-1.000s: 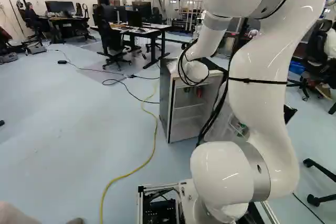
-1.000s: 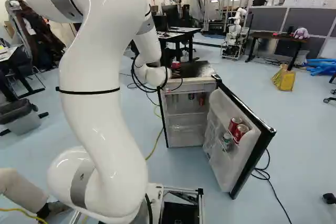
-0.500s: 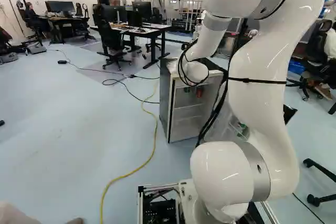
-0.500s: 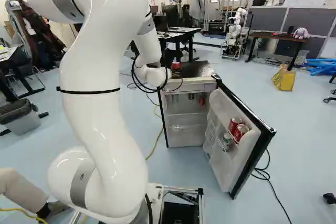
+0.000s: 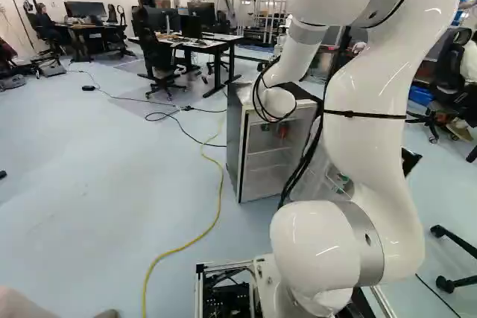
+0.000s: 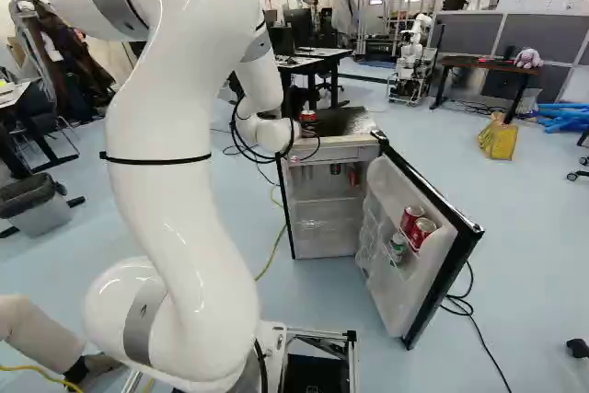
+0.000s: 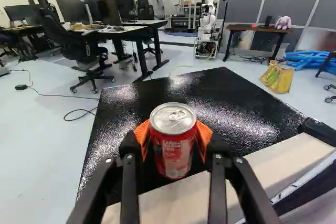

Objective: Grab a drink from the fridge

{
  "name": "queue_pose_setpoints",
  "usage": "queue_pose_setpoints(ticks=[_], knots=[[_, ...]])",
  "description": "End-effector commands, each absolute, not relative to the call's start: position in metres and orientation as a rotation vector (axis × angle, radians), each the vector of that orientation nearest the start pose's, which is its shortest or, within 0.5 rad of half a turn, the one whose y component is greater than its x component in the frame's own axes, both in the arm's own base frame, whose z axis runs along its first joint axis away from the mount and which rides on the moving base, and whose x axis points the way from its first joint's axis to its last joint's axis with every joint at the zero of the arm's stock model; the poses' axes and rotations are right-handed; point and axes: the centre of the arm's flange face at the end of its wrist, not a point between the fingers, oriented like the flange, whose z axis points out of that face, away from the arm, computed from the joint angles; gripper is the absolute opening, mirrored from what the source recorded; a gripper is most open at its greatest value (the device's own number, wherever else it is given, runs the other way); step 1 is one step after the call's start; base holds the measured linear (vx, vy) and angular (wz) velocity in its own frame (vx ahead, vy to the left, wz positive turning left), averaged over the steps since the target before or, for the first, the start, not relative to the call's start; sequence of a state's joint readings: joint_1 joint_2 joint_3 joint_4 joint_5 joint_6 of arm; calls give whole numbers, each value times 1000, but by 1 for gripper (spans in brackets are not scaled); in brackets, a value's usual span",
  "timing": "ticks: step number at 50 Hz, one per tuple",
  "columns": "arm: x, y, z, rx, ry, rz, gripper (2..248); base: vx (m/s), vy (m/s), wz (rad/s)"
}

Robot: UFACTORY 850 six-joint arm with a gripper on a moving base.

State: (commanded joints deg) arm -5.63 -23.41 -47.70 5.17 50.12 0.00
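Claw (image 7: 173, 136) pinches a red drink can (image 7: 173, 153) between its two orange pads (image 7: 142, 132), one against each side, with the can upright and its silver lid facing up, ring tab included. In the wrist view the can stands over the glossy black top (image 7: 194, 95) of the small fridge (image 6: 331, 218), close to the pale front edge; whether its base touches that surface, I can't quite make out. The white arm (image 6: 175, 181) bends over towards the fridge, and in the right base view a bit of the red can peeks out just beside the arm's far end. Below, the fridge's door (image 6: 442, 269) hangs wide open, swung out to the right in that same view. Tucked into the door's rack are two more red cans (image 6: 412, 218), side by side, and next to them a green and white container (image 6: 398, 244). Up near the roof of the compartment there is a small red item (image 5: 282, 132), too small to name. A yellow cable (image 5: 220, 191) winds over the floor (image 5: 97, 206) to the left of the fridge in the left base view. Further off stand another robot (image 7: 208, 22) and, well apart from the fridge, a yellow bag (image 7: 279, 78).
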Motion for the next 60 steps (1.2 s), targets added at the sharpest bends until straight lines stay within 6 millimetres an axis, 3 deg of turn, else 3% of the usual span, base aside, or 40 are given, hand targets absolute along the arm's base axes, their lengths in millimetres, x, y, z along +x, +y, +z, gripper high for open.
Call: queue_pose_setpoints(ticks=[1,5,6,10,11,15,16,26,60], knots=[[550,-61,371,-2555,268,-1943,144,0,0,0],[550,-61,371,-2555,268,-1943,144,0,0,0],[550,-61,371,-2555,268,-1943,178,0,0,0],[550,-61,371,-2555,268,-1943,178,0,0,0],[550,-61,371,-2555,268,-1943,214,0,0,0],[550,-61,371,-2555,268,-1943,214,0,0,0],[550,-60,371,-2555,268,-1943,246,0,0,0],[538,-58,372,-2561,265,-1934,247,0,0,0],[469,-42,378,-2584,239,-1887,247,0,0,0]])
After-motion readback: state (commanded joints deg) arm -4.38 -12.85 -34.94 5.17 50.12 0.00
